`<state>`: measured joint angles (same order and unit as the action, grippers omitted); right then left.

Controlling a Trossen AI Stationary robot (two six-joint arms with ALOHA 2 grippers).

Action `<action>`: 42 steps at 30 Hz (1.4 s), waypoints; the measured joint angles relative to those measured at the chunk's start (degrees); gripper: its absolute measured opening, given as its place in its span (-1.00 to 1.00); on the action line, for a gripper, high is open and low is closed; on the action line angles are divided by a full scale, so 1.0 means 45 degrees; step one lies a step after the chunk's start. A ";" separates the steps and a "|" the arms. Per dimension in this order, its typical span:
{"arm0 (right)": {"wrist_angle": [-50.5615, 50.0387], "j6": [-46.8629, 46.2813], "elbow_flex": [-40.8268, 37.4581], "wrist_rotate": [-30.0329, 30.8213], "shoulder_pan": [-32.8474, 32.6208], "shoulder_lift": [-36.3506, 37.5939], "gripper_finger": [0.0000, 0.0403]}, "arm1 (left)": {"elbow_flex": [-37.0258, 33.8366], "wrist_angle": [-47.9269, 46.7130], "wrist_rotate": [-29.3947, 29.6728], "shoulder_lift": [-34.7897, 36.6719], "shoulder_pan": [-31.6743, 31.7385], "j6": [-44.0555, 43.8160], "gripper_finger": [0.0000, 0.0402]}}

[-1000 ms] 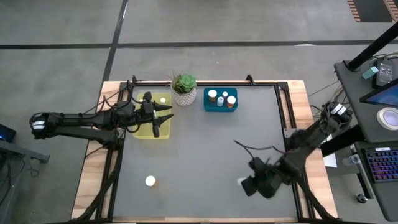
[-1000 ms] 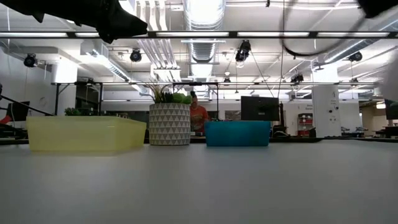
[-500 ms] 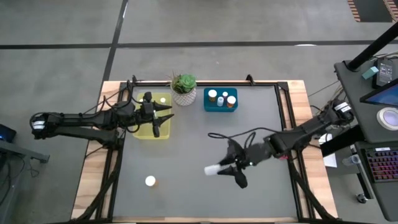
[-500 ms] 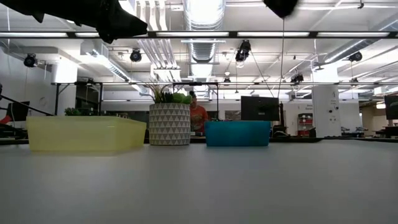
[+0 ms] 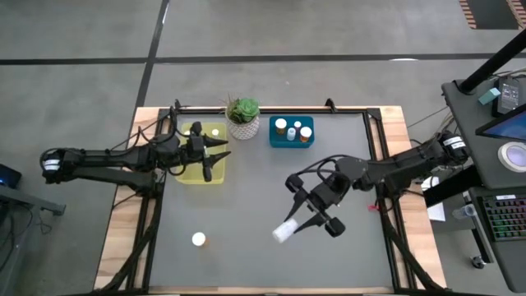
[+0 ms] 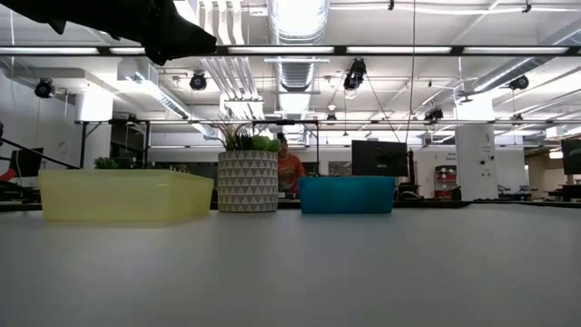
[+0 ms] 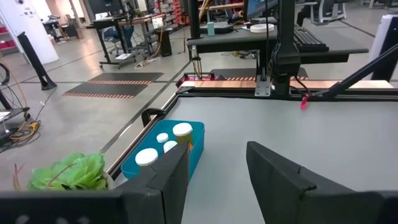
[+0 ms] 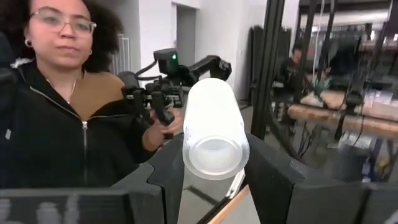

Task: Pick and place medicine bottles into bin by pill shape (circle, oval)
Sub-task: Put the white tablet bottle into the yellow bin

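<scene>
Above mid-table, the right end effector (image 5: 316,215) grips a white bottle (image 5: 285,231).

A high camera looks straight down on the whole bench (image 5: 263,189). A low camera sits at bench-top height, facing level across it toward the yellow bin (image 6: 123,196), plant pot (image 6: 247,181) and blue bin (image 6: 347,194), shared with the overhead view. Each wrist camera looks closely past its own fingers.
</scene>
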<state>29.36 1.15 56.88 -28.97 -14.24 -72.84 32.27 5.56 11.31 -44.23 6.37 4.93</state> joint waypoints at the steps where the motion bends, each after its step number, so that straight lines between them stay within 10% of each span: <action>1: 0.0020 0.0108 0.0000 0.0000 0.0020 0.0000 -0.32 | 0.0000 -0.0014 0.0000 -0.0005 0.0000 0.0000 -0.28; 10: -0.0730 -0.2135 0.0269 0.3155 0.0618 0.0010 -0.32 | 0.0000 -0.0014 0.0000 -0.0048 0.0000 0.0000 -0.28; 23: -0.8824 -0.7221 0.2625 0.8685 0.2652 -0.0223 -0.32 | 0.0000 -0.0005 0.0019 0.0988 0.0000 0.0049 -0.28; 34: -0.3702 -0.7573 0.2870 0.7723 0.3085 -0.0389 -0.32 | -0.0005 -0.0058 0.0019 0.1073 -0.0005 0.0053 -0.28; 42: 0.1095 -0.6781 0.2866 0.4357 0.3076 -0.0429 -0.32 | -0.0015 -0.0040 0.0019 0.0766 -0.0005 0.0063 -0.28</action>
<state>34.29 -29.36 69.78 -9.37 -0.40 -74.77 32.21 5.38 11.40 -40.78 6.35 5.21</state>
